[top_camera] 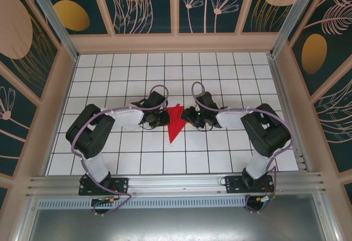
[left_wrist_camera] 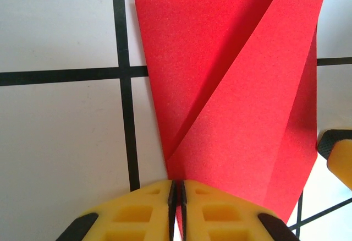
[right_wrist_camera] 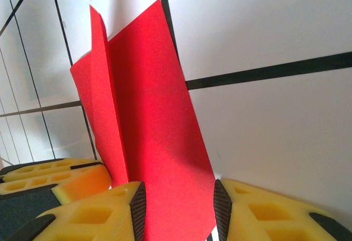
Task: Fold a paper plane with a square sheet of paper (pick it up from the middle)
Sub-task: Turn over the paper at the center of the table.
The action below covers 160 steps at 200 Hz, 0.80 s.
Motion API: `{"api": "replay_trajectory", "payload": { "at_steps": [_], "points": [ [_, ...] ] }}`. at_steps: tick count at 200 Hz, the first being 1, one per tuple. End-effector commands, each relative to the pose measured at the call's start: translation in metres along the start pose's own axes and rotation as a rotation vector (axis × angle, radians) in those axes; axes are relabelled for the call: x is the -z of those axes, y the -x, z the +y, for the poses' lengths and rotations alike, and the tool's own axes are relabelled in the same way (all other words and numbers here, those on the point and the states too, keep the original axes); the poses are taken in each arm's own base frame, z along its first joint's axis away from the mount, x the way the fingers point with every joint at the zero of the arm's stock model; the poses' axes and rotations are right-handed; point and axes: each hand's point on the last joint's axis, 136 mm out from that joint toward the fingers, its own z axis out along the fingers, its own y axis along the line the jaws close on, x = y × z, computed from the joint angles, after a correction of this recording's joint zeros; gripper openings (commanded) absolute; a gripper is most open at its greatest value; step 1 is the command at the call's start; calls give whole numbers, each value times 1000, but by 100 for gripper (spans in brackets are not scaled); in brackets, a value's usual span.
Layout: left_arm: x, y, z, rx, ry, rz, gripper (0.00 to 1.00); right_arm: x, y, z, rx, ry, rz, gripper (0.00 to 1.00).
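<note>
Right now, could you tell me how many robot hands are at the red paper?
2. The left hand, shut on the red paper from the left; the right hand opposite, its fingers apart around a flap.

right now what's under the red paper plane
The white grid table lies around the paper plane and its black lines run beneath the edges. The patch directly below the folded layers is covered, so anything there cannot be seen.

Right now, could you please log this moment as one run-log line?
red paper: part-folded, flap raised | left tool: shut on its edge | right tool: open, straddling paper
</note>
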Motion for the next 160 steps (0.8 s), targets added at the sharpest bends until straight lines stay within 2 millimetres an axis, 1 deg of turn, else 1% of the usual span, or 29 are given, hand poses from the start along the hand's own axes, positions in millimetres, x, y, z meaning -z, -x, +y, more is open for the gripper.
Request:
{"api": "replay_trajectory", "payload": {
  "at_steps": [1,17,54,76,113,160],
  "points": [
    [-9,-10,11,-2,25,35,15,4,1,-2,18,-36,-14,41],
    [-10,-10,11,-2,21,35,15,0,-1,-5,12,-39,-8,42],
    [-10,-10,10,1,16,38,15,-13,-13,-9,4,-52,36,42],
    [-11,-12,11,2,17,43,16,-17,-15,-1,6,-15,48,42],
    [-13,-16,15,8,24,50,16,-15,-10,16,21,39,45,42],
    [-13,-17,15,12,21,52,16,-14,-8,28,28,86,46,42]
  ]
}}
